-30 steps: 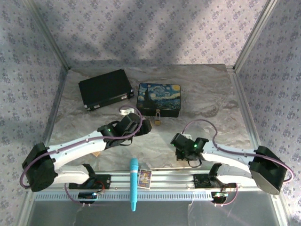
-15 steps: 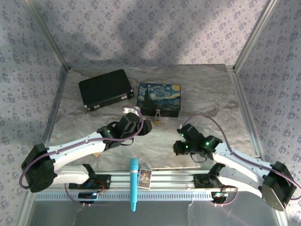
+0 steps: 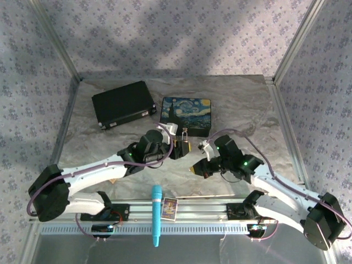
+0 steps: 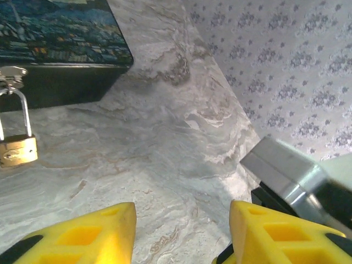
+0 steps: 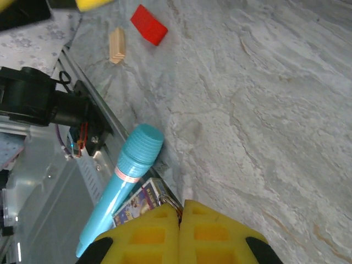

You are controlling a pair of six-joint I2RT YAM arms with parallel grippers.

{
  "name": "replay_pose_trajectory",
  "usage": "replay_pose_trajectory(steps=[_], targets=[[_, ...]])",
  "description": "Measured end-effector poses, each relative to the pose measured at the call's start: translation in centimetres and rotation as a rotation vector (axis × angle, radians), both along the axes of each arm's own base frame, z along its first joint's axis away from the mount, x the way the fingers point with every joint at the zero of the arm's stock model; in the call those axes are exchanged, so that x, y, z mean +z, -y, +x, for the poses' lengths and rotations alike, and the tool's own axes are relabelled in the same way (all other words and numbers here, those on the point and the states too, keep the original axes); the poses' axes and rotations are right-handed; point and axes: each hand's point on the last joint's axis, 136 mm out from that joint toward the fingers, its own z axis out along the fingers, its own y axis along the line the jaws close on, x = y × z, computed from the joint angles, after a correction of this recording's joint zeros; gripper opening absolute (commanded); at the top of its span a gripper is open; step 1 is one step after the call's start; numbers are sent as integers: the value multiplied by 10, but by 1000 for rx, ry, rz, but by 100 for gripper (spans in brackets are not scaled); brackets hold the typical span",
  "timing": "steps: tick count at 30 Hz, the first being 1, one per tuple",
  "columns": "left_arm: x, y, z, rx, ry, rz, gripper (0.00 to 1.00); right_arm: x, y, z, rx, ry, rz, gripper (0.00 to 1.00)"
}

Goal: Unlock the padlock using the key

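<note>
**Brass padlock [image 4: 16, 149] hangs off the painted box, left end effector released beside it**

Marbled grey tabletop [image 4: 165, 137] lies bare between the left end effector [image 4: 180, 212] and the padlock. The padlock sits ahead of the end effector and to its left. Its silvery shackle [image 4: 22, 113] is hooked through the hasp [image 4: 11, 74] on the front wall of the painted box [image 4: 55, 41]. The yellow fingers [image 4: 82, 236] stand wide apart, holding nothing. A grey metal part [image 4: 286, 173] (cut off by the frame edge, hard to identify) crowds in at the right. From above, a black case [image 3: 123, 103] lies beyond this end effector, to its left.

The right end effector [image 5: 179, 212] is clenched, fingers pressed flat together; whether a key is pinched between them I cannot tell. Past its tips, at the tabletop's near edge, lie a teal cylinder [image 5: 124, 190] and a picture card [image 5: 140, 202], the card half hidden behind the fingers. Further off are a red block [image 5: 148, 25] and a tan wooden block [image 5: 116, 45].

The left arm is raised, stretched forward toward the box. The right arm is bent at the elbow, its end effector turned to the left.
</note>
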Motion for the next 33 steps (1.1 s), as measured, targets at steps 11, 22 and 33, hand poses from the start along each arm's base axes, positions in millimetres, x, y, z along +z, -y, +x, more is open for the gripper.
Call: replay_pose_trajectory(steps=[11, 22, 33], targets=[[-74, -20, 7, 124, -142, 228, 18, -66, 1, 21, -70, -175, -266, 0], [-114, -21, 3, 225, -182, 492, 20, -119, 10, 34, -161, -325, -455, 4], [-120, -35, 4, 269, -189, 552, 27, -119, 21, 46, -207, -336, -558, 43]])
